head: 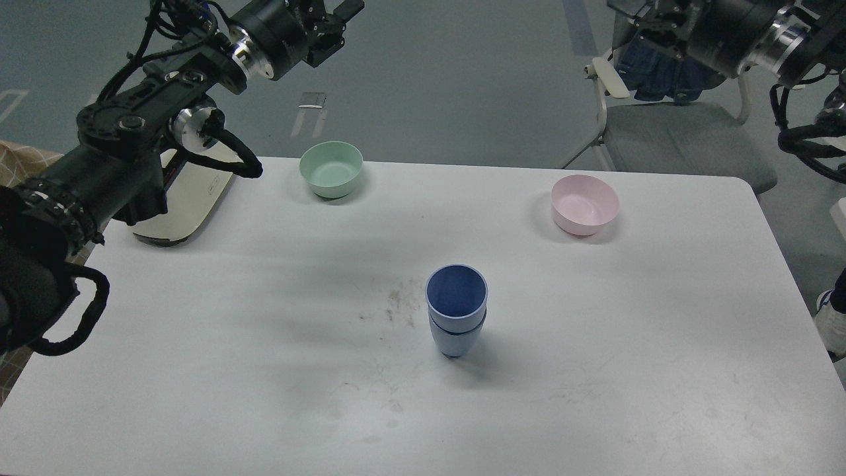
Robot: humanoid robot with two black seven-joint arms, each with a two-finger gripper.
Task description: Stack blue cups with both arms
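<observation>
Your blue cups [456, 311] sit nested at the table's [264, 396] centre, both arms raised at the frame's top corners, their fingers' spread impossible to tell, so any careless descent could topple the stack.

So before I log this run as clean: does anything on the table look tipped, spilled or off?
Nothing tipped or spilled. The blue cups stand nested and upright; the green bowl and pink bowl sit upright. Only faint dark scuffs mark the table.

even, cool overhead light; soft shadows fall toward 4 o'clock of the stacked blue cups [456, 311] and the pink bowl [585, 205]; focus sharp, no glare.
</observation>
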